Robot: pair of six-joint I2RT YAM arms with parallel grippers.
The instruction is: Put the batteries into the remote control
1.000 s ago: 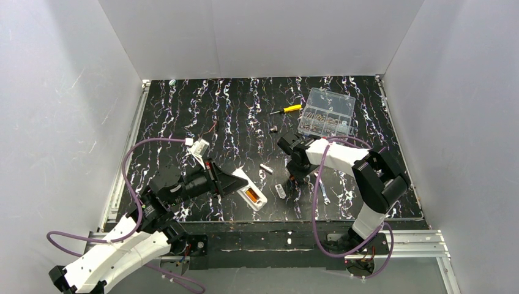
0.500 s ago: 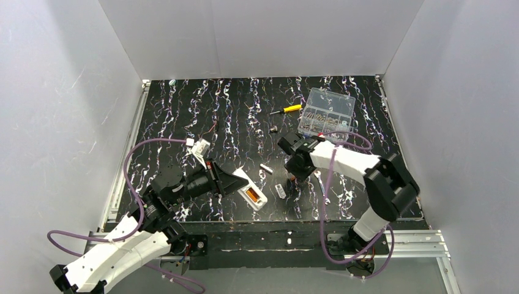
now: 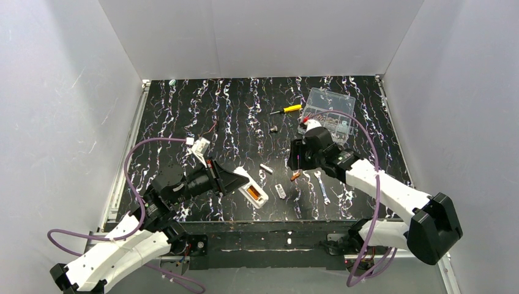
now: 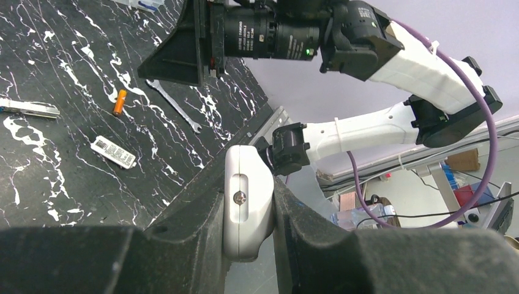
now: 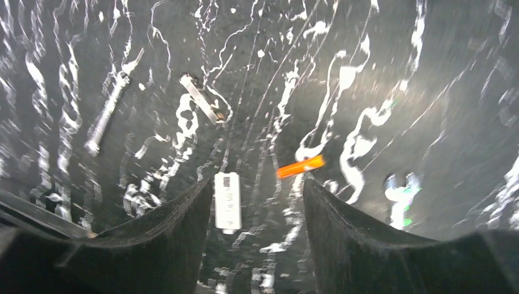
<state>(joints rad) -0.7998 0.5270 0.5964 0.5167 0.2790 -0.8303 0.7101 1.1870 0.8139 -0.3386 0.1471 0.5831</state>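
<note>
My left gripper (image 3: 240,179) is shut on one end of the white remote control (image 3: 250,186), which points down to the right with its back up. One orange battery (image 3: 251,195) sits in its recess. In the left wrist view the remote's end (image 4: 248,205) is pinched between the pads. A second orange battery (image 3: 295,176) lies loose on the black table; it also shows as a battery (image 5: 300,166) just beyond my right fingers. My right gripper (image 3: 298,160) hovers above it, open, with nothing between its fingers (image 5: 257,184).
A small white labelled cover (image 3: 280,190) lies left of the loose battery, a silvery stub (image 3: 266,167) beyond it, and a wrench (image 3: 322,187) to the right. A yellow screwdriver (image 3: 286,109) and a clear compartment box (image 3: 330,113) are at the back.
My right gripper has opened and lifted back off the table, and the loose orange battery now lies uncovered. The right arm has swung its elbow out to the right. The left arm is unmoved.
</note>
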